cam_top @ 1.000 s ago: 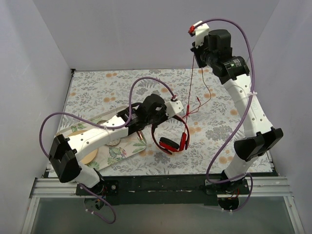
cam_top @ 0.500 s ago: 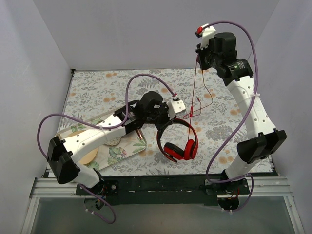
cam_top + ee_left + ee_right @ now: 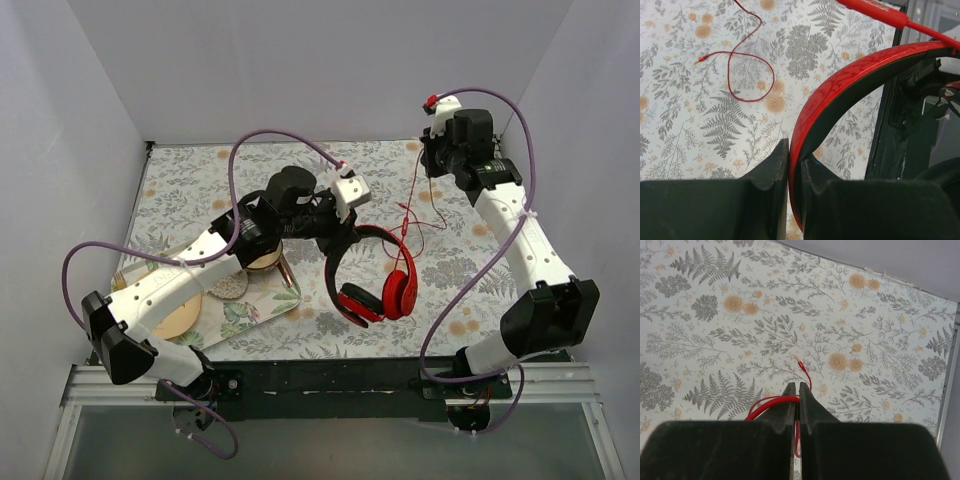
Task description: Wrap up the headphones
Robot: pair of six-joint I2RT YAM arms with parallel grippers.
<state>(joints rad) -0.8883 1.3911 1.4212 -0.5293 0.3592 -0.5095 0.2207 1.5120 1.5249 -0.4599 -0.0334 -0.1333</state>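
Observation:
The red headphones (image 3: 375, 290) hang by their black-lined headband (image 3: 840, 90) from my left gripper (image 3: 340, 235), which is shut on the band; both red ear cups hang low over the floral mat. In the left wrist view the band is pinched between my black fingers (image 3: 772, 175). The thin red cable (image 3: 412, 205) runs from the headphones up to my right gripper (image 3: 430, 160), raised at the back right. In the right wrist view that gripper (image 3: 796, 395) is shut on the cable (image 3: 765, 407); the plug end (image 3: 801, 364) dangles past the fingertips.
A floral cloth (image 3: 200, 190) covers the table. A floral tray (image 3: 240, 310) at the front left holds a round wooden coaster (image 3: 180, 320) and a cup under my left arm. Grey walls enclose the sides and back. A black rail (image 3: 340, 380) runs along the near edge.
My left gripper lifted and swung the headphones to the right and back. My right gripper came down and right with the cable, which now hangs shorter and looser.

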